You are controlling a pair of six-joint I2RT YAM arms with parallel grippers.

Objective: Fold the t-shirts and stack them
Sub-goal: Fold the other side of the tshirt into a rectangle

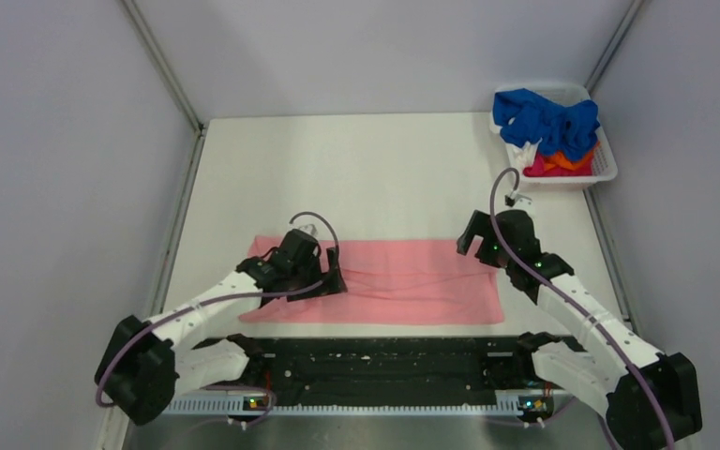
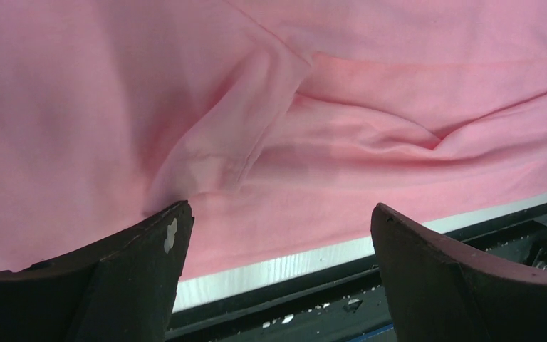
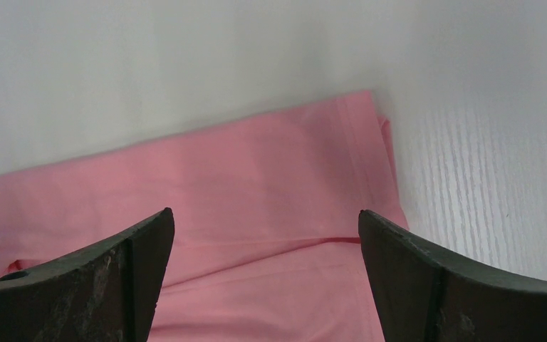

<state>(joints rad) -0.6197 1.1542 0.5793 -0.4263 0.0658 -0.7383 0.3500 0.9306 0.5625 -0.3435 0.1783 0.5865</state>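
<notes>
A salmon-pink t-shirt (image 1: 403,281) lies folded into a long flat band across the near part of the table, with creases in its middle. My left gripper (image 1: 330,279) is open over the band's left part; its wrist view shows wrinkled pink cloth (image 2: 327,128) just beyond the spread fingers. My right gripper (image 1: 470,242) is open over the band's right end; its wrist view shows the shirt's far right corner (image 3: 292,178) between the fingers. Royal blue (image 1: 544,120), orange (image 1: 567,163) and red (image 1: 536,170) shirts lie bundled in the basket.
A white plastic basket (image 1: 607,167) stands at the table's far right corner. The black rail (image 1: 384,366) with the arm bases runs along the near edge. Grey walls close the left, back and right sides of the white table (image 1: 375,178).
</notes>
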